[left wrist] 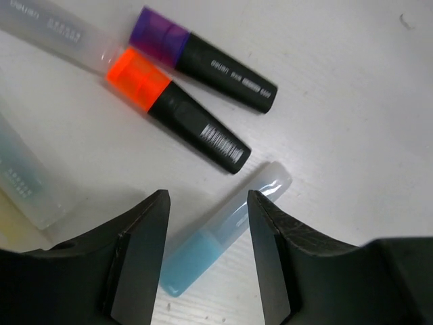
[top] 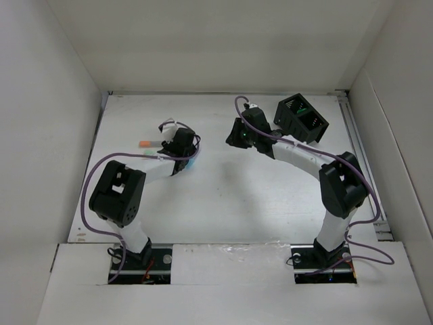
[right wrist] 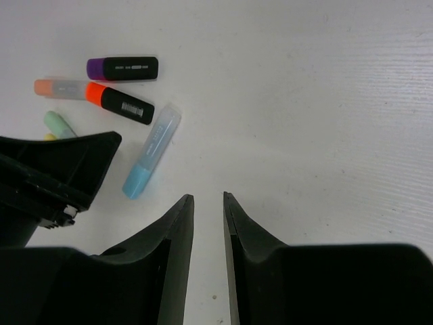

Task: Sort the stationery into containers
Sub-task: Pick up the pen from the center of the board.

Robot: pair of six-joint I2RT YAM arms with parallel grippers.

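My left gripper (left wrist: 206, 200) stands about half open, one finger on either side of the blue marker (left wrist: 220, 237). The marker lies flat on the table (left wrist: 352, 101), slanting across the gap. I see no pinch on it, so I judge it is not gripped. I would square the fingers to its barrel before closing, since a slanted marker may twist out.

Just beyond the left fingertips lie the orange marker (left wrist: 183, 115) and the purple marker (left wrist: 210, 61), side by side and touching at the caps. Pale frosted markers (left wrist: 54, 30) lie off to the left finger's outer side. All are close together, so the fingers could nudge a neighbour.

My right gripper (right wrist: 207, 198) is barely parted and holds nothing; only bare table shows in the slit. The same markers lie well off its left finger. It hangs between the markers and the box (top: 301, 120), which stands behind it in the top view, well apart from the markers. What the box holds I cannot tell.
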